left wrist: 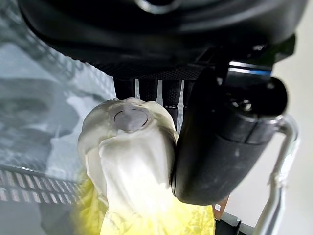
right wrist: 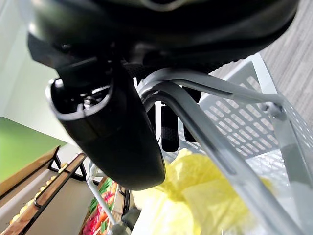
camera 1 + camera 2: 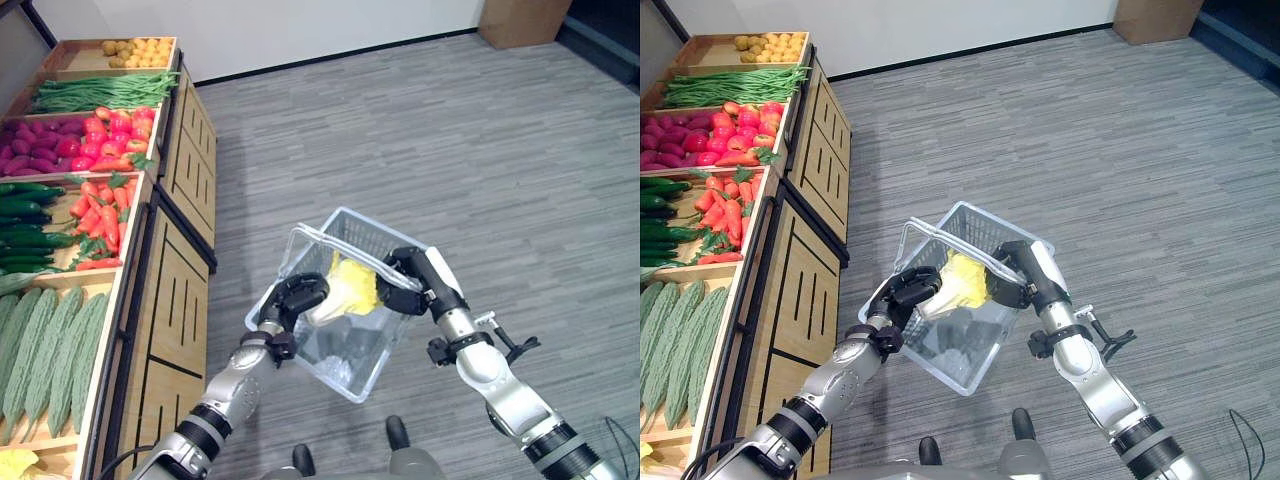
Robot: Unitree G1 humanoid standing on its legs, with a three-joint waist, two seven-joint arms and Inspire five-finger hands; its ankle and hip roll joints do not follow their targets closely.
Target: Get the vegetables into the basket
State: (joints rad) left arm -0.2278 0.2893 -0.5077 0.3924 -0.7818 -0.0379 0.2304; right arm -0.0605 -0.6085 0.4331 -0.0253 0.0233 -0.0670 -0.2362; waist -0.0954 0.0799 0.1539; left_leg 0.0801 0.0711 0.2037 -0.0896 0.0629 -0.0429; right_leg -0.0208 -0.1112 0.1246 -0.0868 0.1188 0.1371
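**Cabbage held over the basket**

The left hand (image 3: 297, 297) has its fingers and thumb curled round the pale stem end of a cabbage (image 3: 350, 290), as the left wrist view shows close up: the white base (image 1: 129, 147) sits between the dark fingers and the thumb, with the yellow leaves pointing away from the palm. The cabbage hangs inside the mouth of the basket (image 3: 375, 375), its yellow leaves reaching across toward the far side.

The right hand (image 3: 408, 277) grips the basket's grey wire handles (image 2: 195, 105), its fingers wrapped round them, and holds the basket up off the floor, tilted toward the left hand. Something grey shows through the basket's mesh wall low inside; what it is cannot be told.

To the robot's left stands a wooden stall (image 3: 175, 290) with bins of carrots (image 3: 100, 215), cucumbers (image 3: 25, 230), tomatoes (image 3: 115, 135), green beans (image 3: 100, 93), potatoes (image 3: 140, 50) and bitter gourds (image 3: 45, 350). The floor (image 3: 450, 130) is grey carpet.
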